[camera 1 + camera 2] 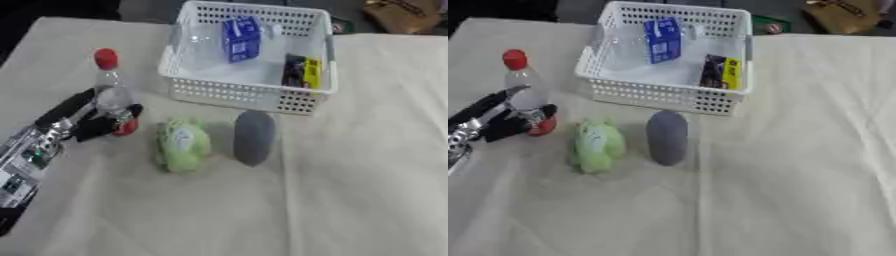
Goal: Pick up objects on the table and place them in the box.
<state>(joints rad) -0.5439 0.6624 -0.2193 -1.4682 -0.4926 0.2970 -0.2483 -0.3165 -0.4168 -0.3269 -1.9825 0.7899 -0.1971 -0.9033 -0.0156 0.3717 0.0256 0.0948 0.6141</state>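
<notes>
Now the left hand [92, 120] curls round the clear bottle [111, 92] — upright, red-capped — apparently touching its base, beside the green plush toy.

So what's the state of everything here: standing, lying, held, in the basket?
Bottle: upright on the table, red cap on, left hand's fingers curled round it.
Left hand: open round the bottle.
Green thing: lying on the table, untouched.
Grey thing: standing on the table, untouched.
Basket: upright, open top.
Blue-labelled clear bottle: inside the basket.
Yellow-black pack: inside the basket, by its right wall.
Right hand: not in view.
</notes>
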